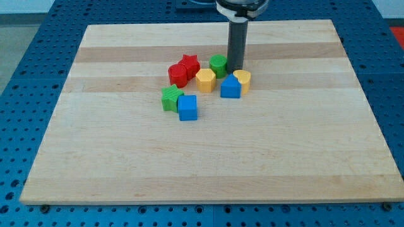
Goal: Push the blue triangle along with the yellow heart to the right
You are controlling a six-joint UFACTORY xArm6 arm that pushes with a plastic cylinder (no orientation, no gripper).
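Note:
The blue triangle [230,87] sits near the board's middle, with the yellow heart [243,80] touching its upper right side. My tip [235,69] stands just above them toward the view's top, between the green round block [218,64] and the yellow heart, close to both.
A yellow hexagon [205,80] lies left of the blue triangle. A red star [189,64] and another red block [177,74] sit further left. A green star [171,98] and a blue cube [187,107] lie lower left. The wooden board [315,157] rests on a blue perforated table.

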